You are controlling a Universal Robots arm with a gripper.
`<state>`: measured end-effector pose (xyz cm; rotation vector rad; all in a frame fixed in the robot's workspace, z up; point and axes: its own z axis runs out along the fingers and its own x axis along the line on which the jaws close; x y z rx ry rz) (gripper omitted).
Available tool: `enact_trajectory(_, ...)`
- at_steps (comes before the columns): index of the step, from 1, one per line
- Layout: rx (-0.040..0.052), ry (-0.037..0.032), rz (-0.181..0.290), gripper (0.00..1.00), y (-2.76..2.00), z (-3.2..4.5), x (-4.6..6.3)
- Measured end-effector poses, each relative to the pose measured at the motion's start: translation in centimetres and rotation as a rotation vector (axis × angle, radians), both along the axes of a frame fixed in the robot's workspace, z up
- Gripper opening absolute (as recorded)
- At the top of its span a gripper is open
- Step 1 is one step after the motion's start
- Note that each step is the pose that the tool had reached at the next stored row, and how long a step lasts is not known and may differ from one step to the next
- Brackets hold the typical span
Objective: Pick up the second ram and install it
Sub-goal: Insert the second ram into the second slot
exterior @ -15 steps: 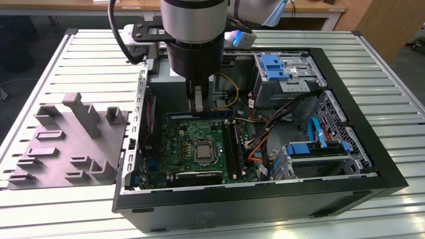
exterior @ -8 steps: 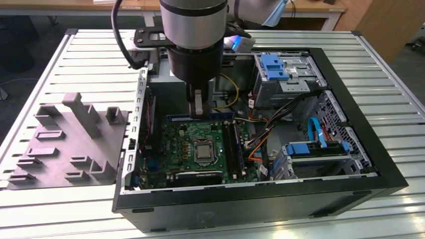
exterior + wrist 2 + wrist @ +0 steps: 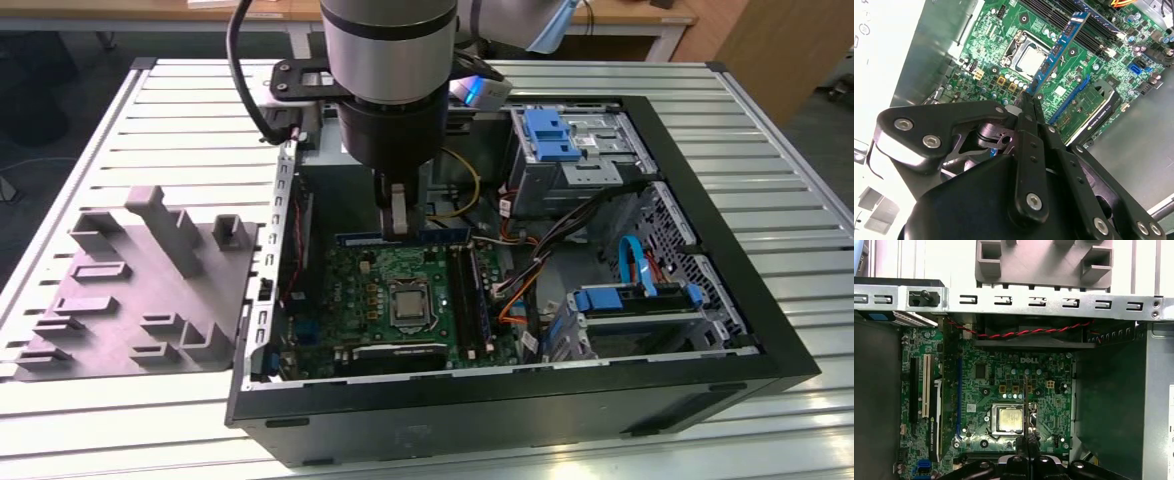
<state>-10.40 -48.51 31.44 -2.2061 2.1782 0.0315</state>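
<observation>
Slatted metal table (image 3: pixel 747 110) bearing an open computer case (image 3: pixel 534 410). Gripper (image 3: pixel 1029 100) clamped on the second ram (image 3: pixel 1060 50), which projects beyond the fingertips, edge-on over the green motherboard (image 3: pixel 979 45), beside the processor socket (image 3: pixel 1010 419).

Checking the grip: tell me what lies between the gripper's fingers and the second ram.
Nothing: in the second wrist view the gripper is shut directly on the second ram, above the motherboard.

Arm (image 3: pixel 387 80) vert., pointing straight down; end effector (image 3: pixel 1030 100) clamped tight.
</observation>
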Motion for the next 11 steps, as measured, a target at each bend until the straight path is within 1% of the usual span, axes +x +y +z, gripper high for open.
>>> enact_trajectory(8, 0.0000, 0.0000, 0.000, 0.12, 0.00, -0.01, 0.00)
enact_trajectory(9, 0.0000, 0.0000, -0.003, 0.12, 0.00, -0.01, 0.00)
enact_trajectory(11, 0.0001, 0.0000, -0.030, 0.12, 0.00, -0.04, 0.00)
